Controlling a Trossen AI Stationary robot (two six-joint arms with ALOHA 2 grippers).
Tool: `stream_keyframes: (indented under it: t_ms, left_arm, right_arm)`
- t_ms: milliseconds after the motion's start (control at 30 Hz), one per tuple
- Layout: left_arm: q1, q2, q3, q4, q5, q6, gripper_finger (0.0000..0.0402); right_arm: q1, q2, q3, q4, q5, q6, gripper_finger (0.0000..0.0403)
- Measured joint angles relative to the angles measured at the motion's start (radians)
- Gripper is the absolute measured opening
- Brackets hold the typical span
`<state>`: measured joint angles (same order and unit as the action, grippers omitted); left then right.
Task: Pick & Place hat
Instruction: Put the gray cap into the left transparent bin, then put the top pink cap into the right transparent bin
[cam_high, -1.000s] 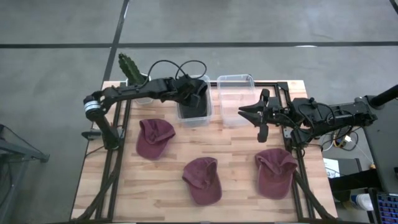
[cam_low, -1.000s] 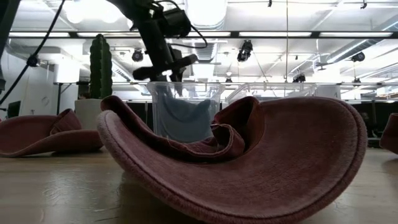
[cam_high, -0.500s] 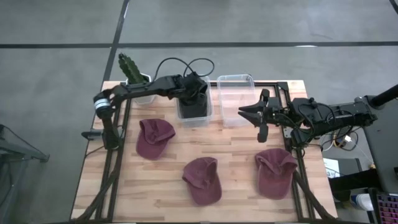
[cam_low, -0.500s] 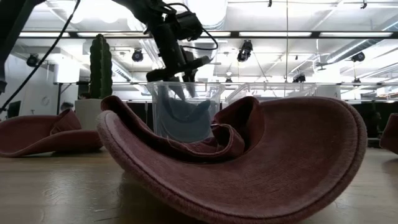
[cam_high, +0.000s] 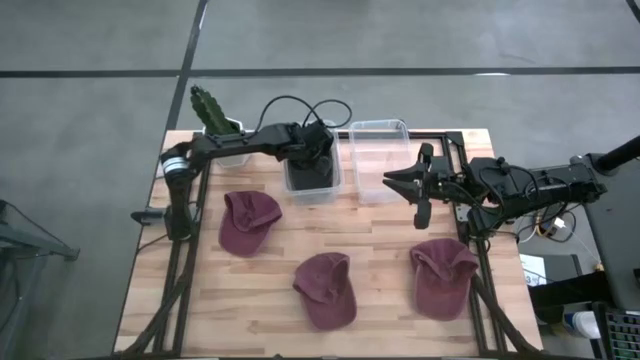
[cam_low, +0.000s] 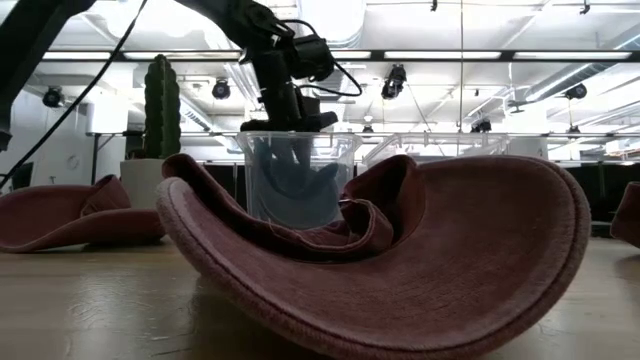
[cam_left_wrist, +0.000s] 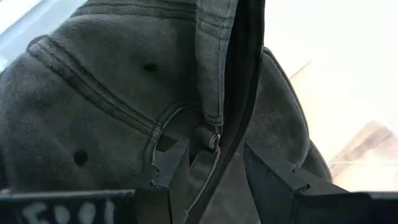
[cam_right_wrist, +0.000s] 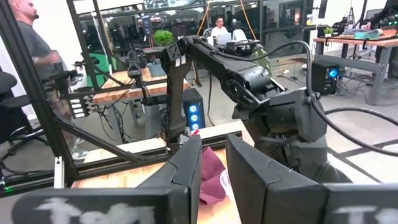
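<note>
Hat (cam_left_wrist: 93, 106) lies in the bin (cam_high: 312, 178), my left tool (cam_left_wrist: 211, 168) down inside with jaws spread around the strap. I worry fabric snags a finger when lifting out, dragging it back. Right tool (cam_high: 418, 186) waits nearly closed by the empty bin (cam_high: 378, 160).

Three maroon caps (cam_high: 325, 289) dot the near worktop (cam_high: 385, 250) with bare lanes between; the left hand (cam_high: 318, 160) fills one bin (cam_high: 312, 185).

No legible text, labels, brands, numbers or signs anywhere; only blurred, unreadable white marks along the near edge of both wrist views.
</note>
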<state>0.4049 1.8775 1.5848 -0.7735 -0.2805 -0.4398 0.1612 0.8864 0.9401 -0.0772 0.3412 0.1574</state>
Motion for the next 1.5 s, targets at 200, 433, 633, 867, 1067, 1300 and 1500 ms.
stream_keyframes:
  t_ms: [200,433,633,867,1067,1300,1500]
  left_arm:
    - [-0.001,0.025,0.0,0.002,-0.001,0.001,0.0147]
    - [-0.001,0.054,0.007,-0.006,0.022,0.004,0.0147]
    - [-0.002,0.045,0.034,-0.018,0.023,0.005,0.0147]
    - [-0.005,0.021,0.106,-0.079,-0.018,0.007,0.0147]
    - [-0.028,0.021,0.196,-0.173,-0.035,0.001,0.0147]
    - [-0.099,0.008,0.313,-0.326,-0.063,-0.056,0.0147]
    - [-0.221,-0.05,0.325,-0.487,-0.191,-0.187,0.0147]
  right_arm:
    - [0.0,0.0,0.0,0.0,0.0,0.0,0.0068]
    - [0.0,0.0,0.0,0.001,0.0,0.006,0.0068]
    - [0.0,0.0,0.0,0.001,0.0,0.016,0.0068]
    - [0.0,0.0,0.0,0.001,0.0,0.023,0.0068]
    - [0.0,0.0,0.0,0.001,0.0,0.021,0.0068]
    - [0.0,0.0,0.0,0.0,-0.001,0.019,0.0068]
    - [0.0,0.0,0.0,0.0,-0.002,0.015,0.0068]
